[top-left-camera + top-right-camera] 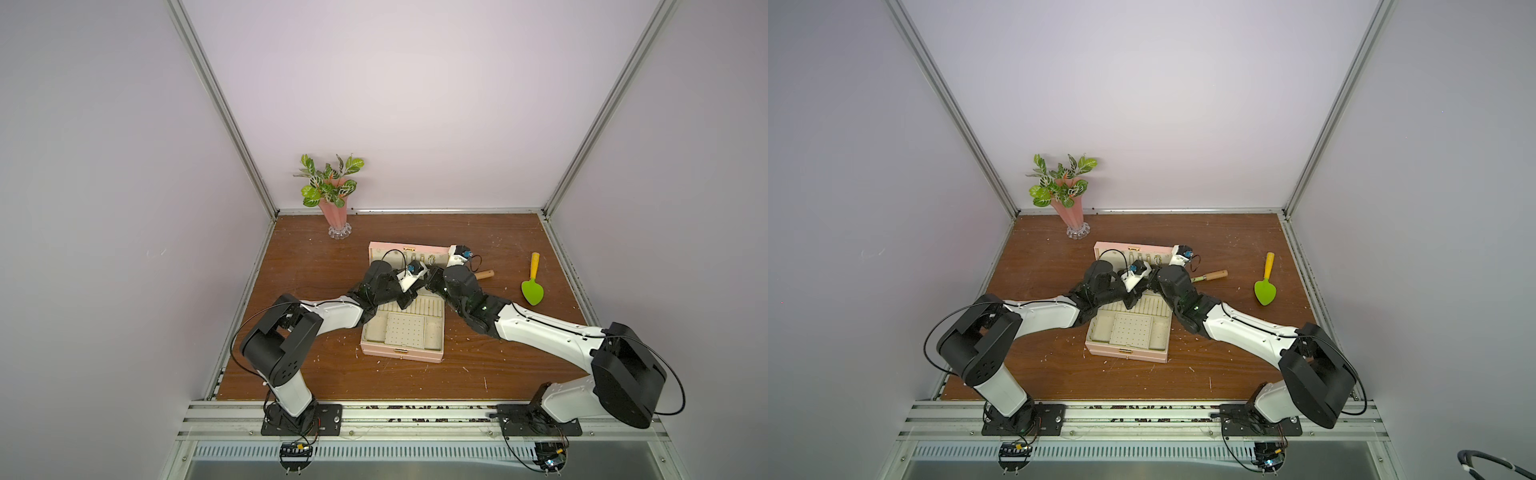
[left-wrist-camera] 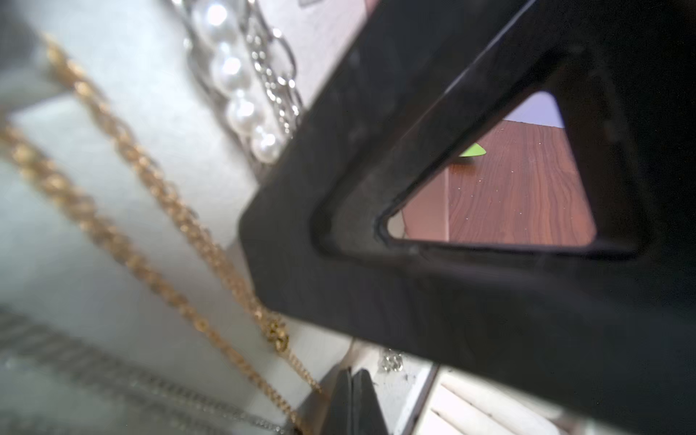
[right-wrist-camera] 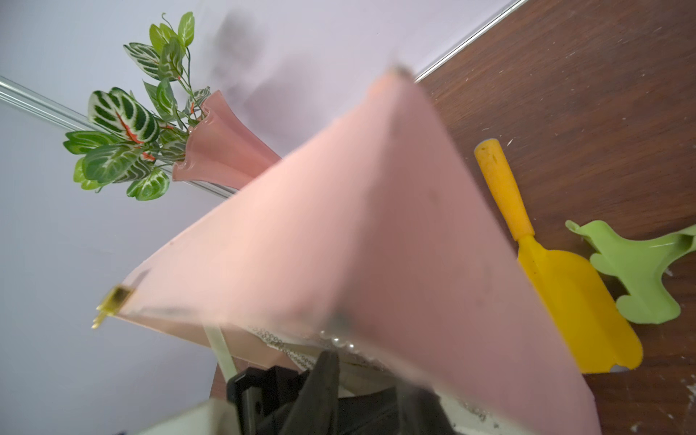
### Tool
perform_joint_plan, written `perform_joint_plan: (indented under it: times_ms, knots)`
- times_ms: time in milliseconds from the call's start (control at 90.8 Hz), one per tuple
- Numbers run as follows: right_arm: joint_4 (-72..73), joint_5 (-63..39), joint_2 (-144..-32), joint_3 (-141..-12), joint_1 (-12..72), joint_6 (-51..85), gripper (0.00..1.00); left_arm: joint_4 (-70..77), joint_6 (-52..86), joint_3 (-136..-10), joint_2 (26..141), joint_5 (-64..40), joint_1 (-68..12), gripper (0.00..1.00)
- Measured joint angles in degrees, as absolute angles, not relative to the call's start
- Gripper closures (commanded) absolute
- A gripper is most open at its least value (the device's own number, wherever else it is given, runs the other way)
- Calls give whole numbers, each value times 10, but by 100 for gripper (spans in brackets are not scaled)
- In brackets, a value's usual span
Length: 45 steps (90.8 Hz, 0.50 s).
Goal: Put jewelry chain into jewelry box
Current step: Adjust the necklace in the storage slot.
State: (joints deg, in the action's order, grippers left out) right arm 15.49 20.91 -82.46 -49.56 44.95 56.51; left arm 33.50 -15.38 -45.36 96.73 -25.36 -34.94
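With left gripper [image 2: 351, 380] shut, ease jewelry chain [image 2: 391, 362] just beyond it into jewelry box [image 1: 400, 354]; cannot tell whether right gripper [image 1: 431, 277] grips.

Plain pale lilac walls [image 1: 415, 104] on three sides, evenly lit, soft shadows. Silver aluminium posts [image 1: 222, 104] run up the back corners. Brown wood-grain tabletop [image 1: 316, 374], scuffed, flecked with pale specks. Slotted metal rail [image 1: 415, 419] along front edge, grey vented panel [image 1: 415, 451] just beyond
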Motion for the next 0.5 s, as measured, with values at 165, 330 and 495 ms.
perform_joint_plan:
  times_ms: [165,330,495]
  knots:
    - [153,220,-826,-496,447,563,71,335,-154,-454,967,-254,-349,99]
    - [153,220,-836,-500,446,559,70,335,-154,-454,967,-257,-349,99]
    - [145,221,-841,-507,446,559,70,335,-155,-454,967,-264,-348,99]
